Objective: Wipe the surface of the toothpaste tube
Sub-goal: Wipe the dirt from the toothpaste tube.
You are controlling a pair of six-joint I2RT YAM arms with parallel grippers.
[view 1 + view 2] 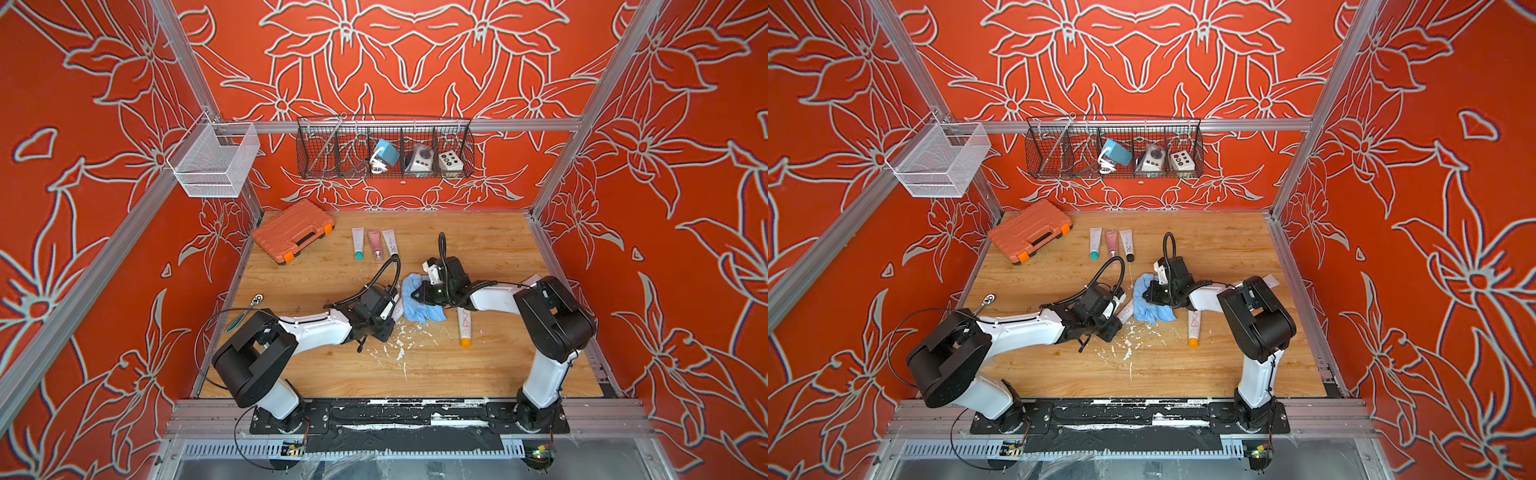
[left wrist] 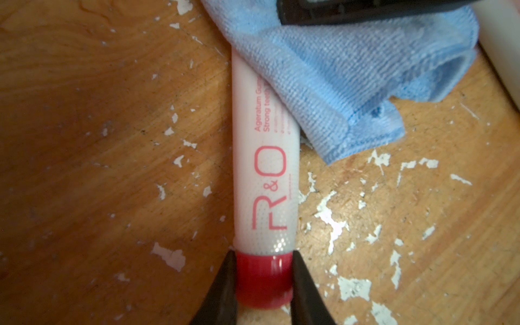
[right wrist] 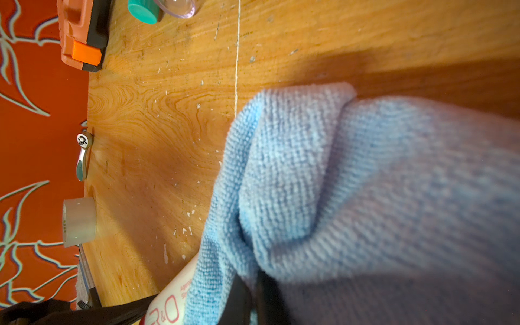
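Note:
The toothpaste tube (image 2: 264, 183) is white with pink "R&O" lettering and a red cap, and it lies on the wooden table. My left gripper (image 2: 264, 260) is shut on the red cap (image 2: 263, 281), one black finger on each side. A blue cloth (image 2: 351, 76) is draped over the tube's far end. My right gripper (image 3: 253, 284) is shut on the cloth (image 3: 365, 183), with its fingers mostly buried in the folds. In both top views the tube (image 1: 398, 309) (image 1: 1126, 311) shows between the left gripper (image 1: 390, 322) (image 1: 1116, 322) and the cloth (image 1: 419, 301) (image 1: 1152, 307) under the right gripper (image 1: 419, 293) (image 1: 1150, 295).
Another tube with an orange cap (image 1: 464, 326) lies just right of the cloth. Three more tubes (image 1: 374, 244) and an orange tool case (image 1: 293, 230) sit at the back. A ratchet (image 1: 249, 307) and a tape roll (image 3: 79, 221) lie at the left edge. White flecks (image 1: 399, 340) dot the table.

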